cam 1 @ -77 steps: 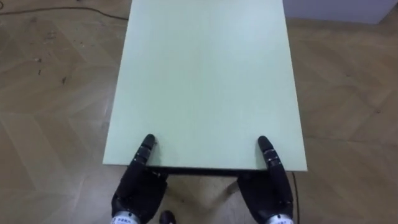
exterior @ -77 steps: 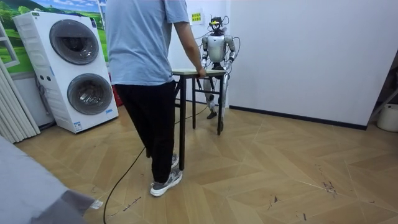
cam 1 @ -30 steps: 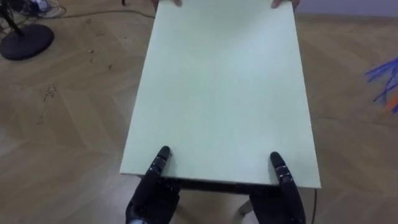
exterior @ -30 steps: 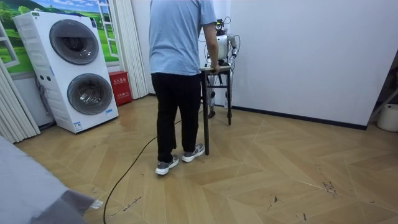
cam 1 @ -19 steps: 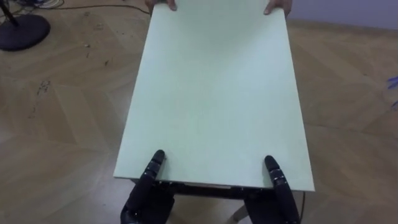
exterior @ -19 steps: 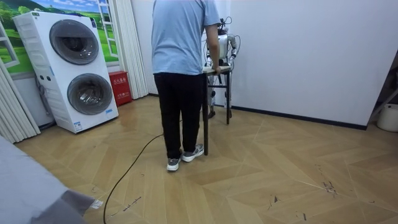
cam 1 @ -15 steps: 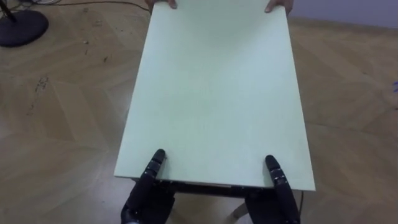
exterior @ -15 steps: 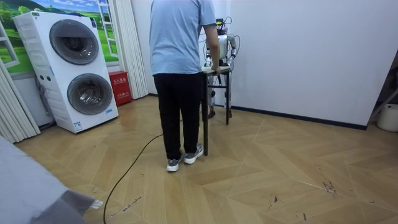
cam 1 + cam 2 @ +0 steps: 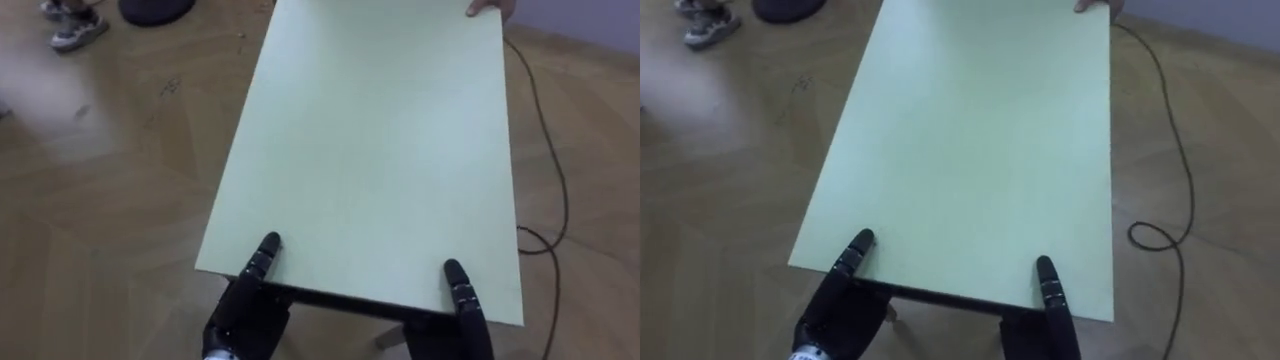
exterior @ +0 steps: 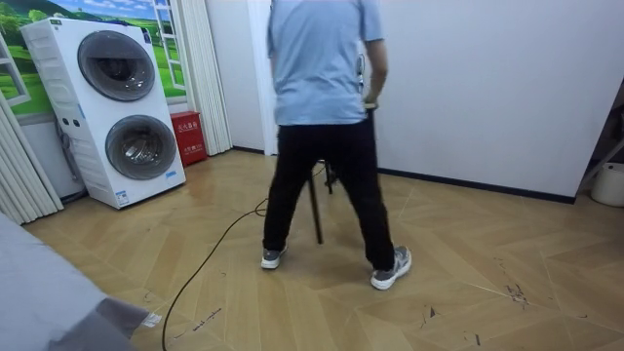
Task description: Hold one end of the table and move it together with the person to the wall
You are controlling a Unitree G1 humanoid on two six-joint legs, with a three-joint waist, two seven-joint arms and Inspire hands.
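Note:
The table has a pale green top and runs away from me. My left hand grips its near edge at the left corner, thumb lying on top and palm below. My right hand holds the near right corner the same way. At the far end a person's hand holds the far right corner. In the room view the person, in a blue shirt and black trousers, stands with legs wide and hides me; one dark table leg shows between their legs.
A dark cable loops over the wood floor right of the table. A shoe and a dark round base lie at the far left. Stacked washing machines and a red box stand at the room view's left.
The person has stepped toward the room view's right and now covers me. My view has swung: the cable and shoe have come in. Both hands keep their hold.

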